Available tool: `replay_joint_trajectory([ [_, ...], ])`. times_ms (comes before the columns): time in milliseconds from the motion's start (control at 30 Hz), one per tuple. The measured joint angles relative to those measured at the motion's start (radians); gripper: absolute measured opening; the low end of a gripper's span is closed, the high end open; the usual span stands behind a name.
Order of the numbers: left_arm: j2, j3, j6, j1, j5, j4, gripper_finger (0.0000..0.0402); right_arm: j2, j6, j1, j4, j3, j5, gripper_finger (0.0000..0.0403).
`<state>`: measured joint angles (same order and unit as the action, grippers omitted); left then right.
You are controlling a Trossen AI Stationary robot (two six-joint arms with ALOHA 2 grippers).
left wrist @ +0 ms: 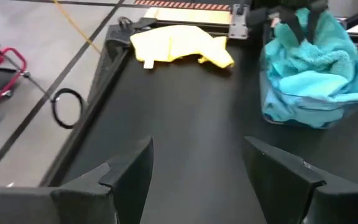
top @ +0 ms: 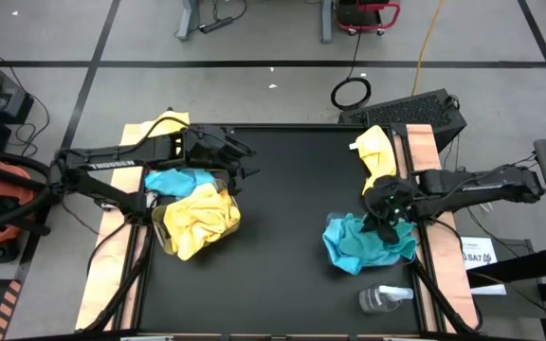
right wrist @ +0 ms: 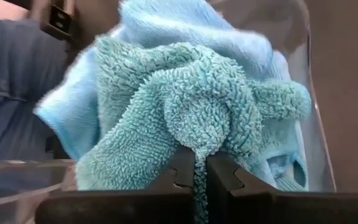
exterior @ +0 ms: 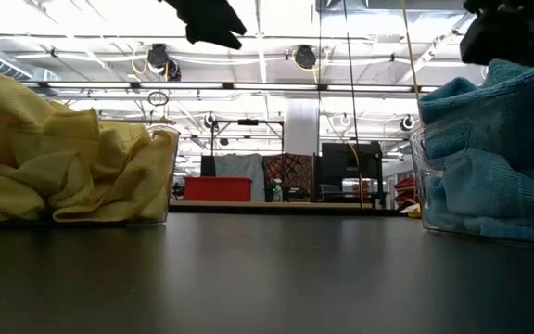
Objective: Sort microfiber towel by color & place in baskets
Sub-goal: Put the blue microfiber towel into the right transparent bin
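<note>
The right basket (top: 401, 254) holds a heap of turquoise towels (top: 363, 244). My right gripper (top: 384, 216) is over its far side, shut on a turquoise towel (right wrist: 185, 106). The left basket (exterior: 160, 176) is heaped with yellow towels (top: 197, 220), and a turquoise towel (top: 176, 180) lies against their far side. My left gripper (top: 246, 152) hangs open above the table, just beyond that basket, with nothing between its fingers (left wrist: 129, 174). One yellow towel (top: 375, 152) lies at the table's far right edge. My right gripper pinches a small tuck of the turquoise towel (right wrist: 197, 163) between its two shut fingers. The fingers slant down from the table's right side. The rest of the towel bunches up ahead of the fingers, on the turquoise heap inside the right basket (right wrist: 319, 124).
A small clear plastic bottle (top: 383, 298) lies near the table's front right corner. The middle of the black table (top: 292, 208) between the two baskets is bare. Wooden strips (top: 434, 152) run along both side edges.
</note>
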<state>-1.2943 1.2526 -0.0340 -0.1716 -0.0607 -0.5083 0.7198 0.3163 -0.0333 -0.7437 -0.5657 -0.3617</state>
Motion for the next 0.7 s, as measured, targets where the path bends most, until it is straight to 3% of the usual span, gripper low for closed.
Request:
replay_joint_trajectory([
  [433, 0.037, 0.01, -0.042, -0.08, -0.014, -0.109, 0.0252, 0.255, 0.069, -0.086, 0.045, 0.006, 0.128, 0.0],
  [700, 0.06, 0.009, -0.125, -0.108, -0.083, -0.138, 0.0252, 0.424, 0.107, -0.087, 0.207, 0.056, 0.114, 0.0003],
])
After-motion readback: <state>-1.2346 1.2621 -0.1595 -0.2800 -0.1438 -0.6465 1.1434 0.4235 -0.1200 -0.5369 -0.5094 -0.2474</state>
